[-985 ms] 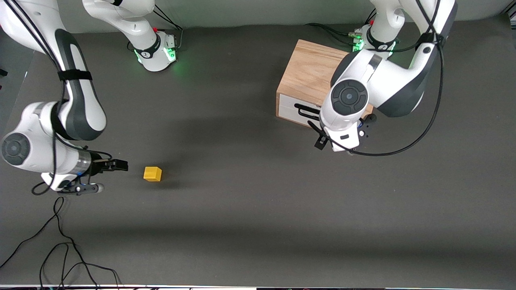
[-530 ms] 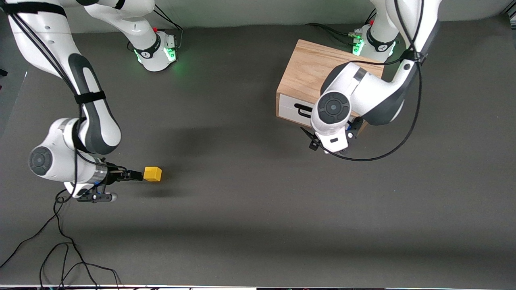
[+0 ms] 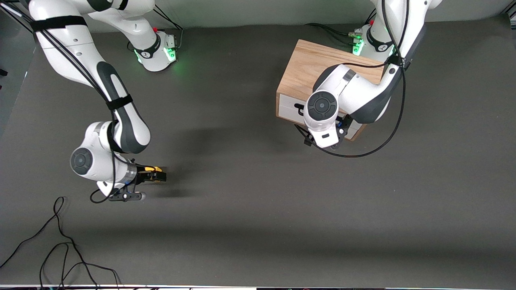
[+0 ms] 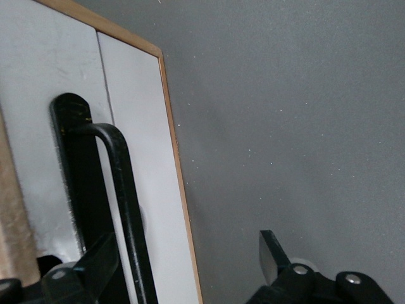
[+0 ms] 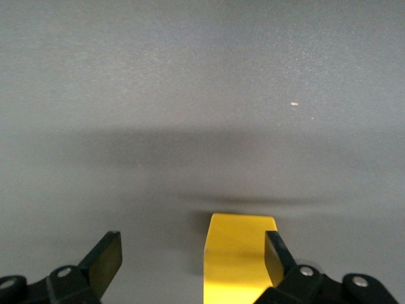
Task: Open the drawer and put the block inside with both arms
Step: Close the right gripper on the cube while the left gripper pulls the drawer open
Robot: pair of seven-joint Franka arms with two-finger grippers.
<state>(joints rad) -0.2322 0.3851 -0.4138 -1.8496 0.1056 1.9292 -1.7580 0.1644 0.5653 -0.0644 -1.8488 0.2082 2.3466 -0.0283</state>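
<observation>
You see the right arm [image 3: 117, 121] reaching down toward its end of the table [image 3: 250, 225], with its tool [image 3: 155, 174] still above the yellow block [image 3: 152, 169], which shows only partly between the black fingers. The left arm [image 3: 354, 96] bends over the oak cabinet [image 3: 302, 68], and its tool [image 3: 324, 141] sits low just in front of the drawer [image 3: 288, 106]. Part of the black wire handle [image 3: 299, 108] shows on the white panel, and the drawer looks closed.
</observation>
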